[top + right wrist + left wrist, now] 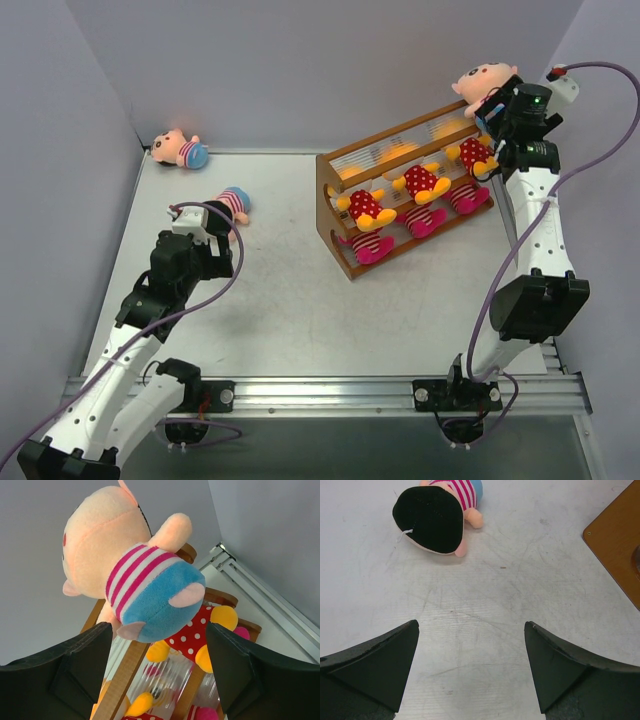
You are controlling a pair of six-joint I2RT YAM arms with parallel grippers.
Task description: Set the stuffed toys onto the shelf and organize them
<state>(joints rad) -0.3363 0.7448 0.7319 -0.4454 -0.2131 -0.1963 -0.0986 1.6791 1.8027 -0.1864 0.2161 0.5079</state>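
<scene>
The shelf [328, 200] stands tilted at the right of the table, with three yellow-limbed dolls [422, 183] on its middle tier and three magenta-limbed dolls [372, 246] below. A peach-faced boy doll [485, 78] sits at the shelf's top right end. My right gripper [497, 108] is open just to the right of it. In the right wrist view that doll [145, 580] rests above the shelf's wooden frame [125, 675], just ahead of the right gripper [157, 627], untouched. Another boy doll [232, 203] lies on the table ahead of my open left gripper [218, 238]. In the left wrist view this doll [445, 515] lies well beyond the empty left gripper [471, 625].
A third boy doll [180, 150] lies at the far left corner by the wall. Grey walls close in the table on three sides. The shelf's corner [620, 545] shows at the right of the left wrist view. A metal rail [330, 392] runs along the near edge.
</scene>
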